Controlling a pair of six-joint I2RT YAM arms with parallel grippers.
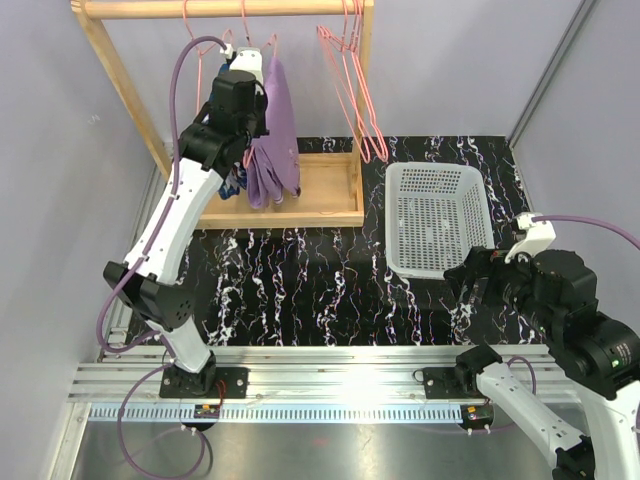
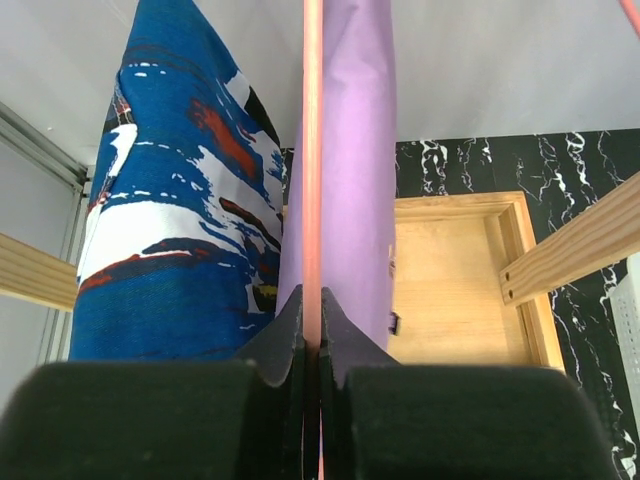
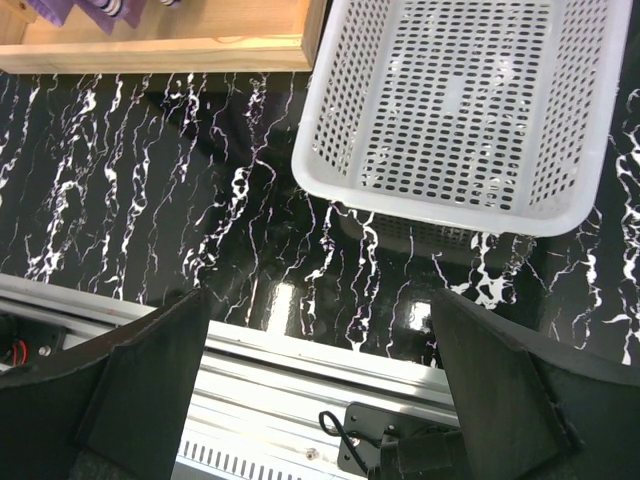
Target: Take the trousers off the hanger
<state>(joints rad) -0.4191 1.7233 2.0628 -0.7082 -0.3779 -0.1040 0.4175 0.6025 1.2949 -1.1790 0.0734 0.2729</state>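
Note:
The lilac trousers (image 1: 276, 140) hang folded on a pink hanger (image 1: 245, 45) from the wooden rail. The dark blue trousers with white and red splashes (image 1: 233, 185) hang just left of them, mostly hidden by my left arm. In the left wrist view the blue trousers (image 2: 175, 210) are on the left and the lilac trousers (image 2: 357, 170) on the right. My left gripper (image 2: 312, 325) is shut on the pink hanger's bar (image 2: 312, 150) between them. My right gripper (image 3: 320, 350) is open and empty, well above the table, close to the basket.
A white perforated basket (image 1: 434, 216) stands at the right on the black marbled table; it also shows in the right wrist view (image 3: 470, 100). Empty pink hangers (image 1: 355, 85) hang at the rail's right end. A wooden tray base (image 1: 325, 195) sits below the rack.

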